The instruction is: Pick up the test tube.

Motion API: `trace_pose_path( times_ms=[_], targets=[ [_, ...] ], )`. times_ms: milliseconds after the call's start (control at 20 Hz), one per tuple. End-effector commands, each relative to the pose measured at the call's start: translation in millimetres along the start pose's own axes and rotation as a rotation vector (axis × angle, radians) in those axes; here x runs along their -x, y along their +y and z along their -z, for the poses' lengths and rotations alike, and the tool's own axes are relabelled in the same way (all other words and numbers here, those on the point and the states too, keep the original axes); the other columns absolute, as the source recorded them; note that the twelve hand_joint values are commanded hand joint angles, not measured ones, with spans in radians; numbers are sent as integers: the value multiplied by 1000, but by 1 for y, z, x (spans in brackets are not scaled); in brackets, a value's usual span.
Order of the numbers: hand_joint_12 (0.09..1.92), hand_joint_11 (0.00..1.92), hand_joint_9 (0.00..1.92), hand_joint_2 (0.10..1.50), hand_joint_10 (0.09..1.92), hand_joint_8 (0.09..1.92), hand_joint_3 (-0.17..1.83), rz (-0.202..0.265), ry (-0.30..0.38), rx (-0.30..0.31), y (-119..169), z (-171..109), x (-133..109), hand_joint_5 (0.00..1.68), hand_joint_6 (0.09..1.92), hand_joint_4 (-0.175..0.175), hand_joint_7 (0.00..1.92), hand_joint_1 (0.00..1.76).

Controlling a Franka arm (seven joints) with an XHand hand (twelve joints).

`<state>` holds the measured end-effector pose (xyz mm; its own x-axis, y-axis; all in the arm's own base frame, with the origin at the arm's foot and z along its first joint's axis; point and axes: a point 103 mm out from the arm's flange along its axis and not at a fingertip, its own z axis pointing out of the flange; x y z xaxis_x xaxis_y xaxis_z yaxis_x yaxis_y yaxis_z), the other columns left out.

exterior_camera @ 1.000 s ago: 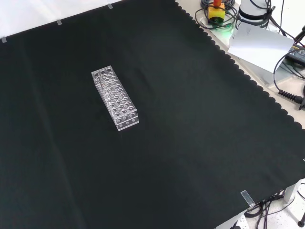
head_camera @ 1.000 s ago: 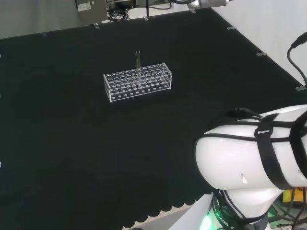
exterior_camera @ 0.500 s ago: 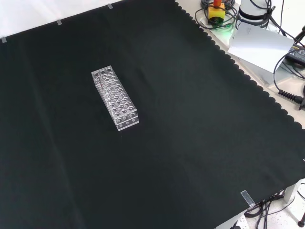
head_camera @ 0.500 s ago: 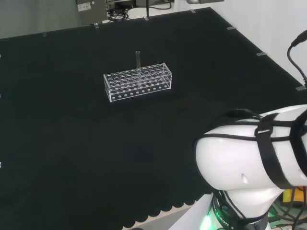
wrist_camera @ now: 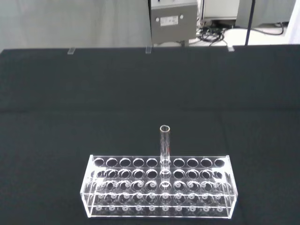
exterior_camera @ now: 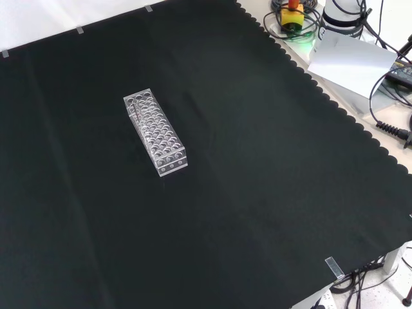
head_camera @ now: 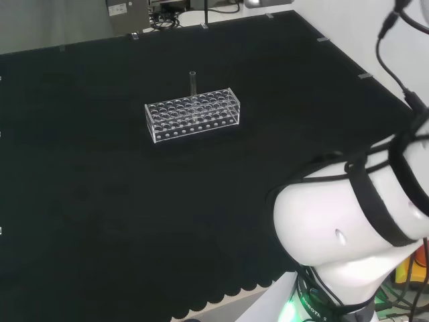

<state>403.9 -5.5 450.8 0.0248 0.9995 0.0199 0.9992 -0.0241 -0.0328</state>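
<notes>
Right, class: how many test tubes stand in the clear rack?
1. The test tube stands upright in the rack, in its back row near the middle, seen from the wrist view.

arm (head_camera: pixel 342 228) – white links at head view's right | black straps – cables above

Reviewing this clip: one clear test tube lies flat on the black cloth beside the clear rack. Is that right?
Not quite. The test tube is not lying on the cloth beside the rack; it stands upright in one of the rack's holes, its open top above the rack. The wrist view shows this plainly, and the head view agrees.
</notes>
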Motion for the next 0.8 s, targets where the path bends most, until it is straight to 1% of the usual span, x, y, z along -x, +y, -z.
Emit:
trace_pose_path(
  times_ms=[50,350,400,600,700,800],
  targets=[
    [1592,0,154,923,972,869,129,34,-22,-22,61,-23,5,278,87,-69,223,463],
    [1627,11,296,928,910,860,135,40,-28,-98,96,-55,5,336,87,-80,362,506],
    [1624,25,352,929,889,855,137,41,-25,-114,102,-62,5,347,87,-84,394,510],
    [1571,178,608,928,803,833,151,36,-18,-157,123,-86,6,402,87,-96,517,533],
    [1544,247,708,925,764,823,160,29,-13,-169,130,-96,6,427,87,-102,573,549],
    [1532,282,764,922,746,821,165,26,-9,-185,138,-105,7,449,87,-107,616,568]
  ],
)
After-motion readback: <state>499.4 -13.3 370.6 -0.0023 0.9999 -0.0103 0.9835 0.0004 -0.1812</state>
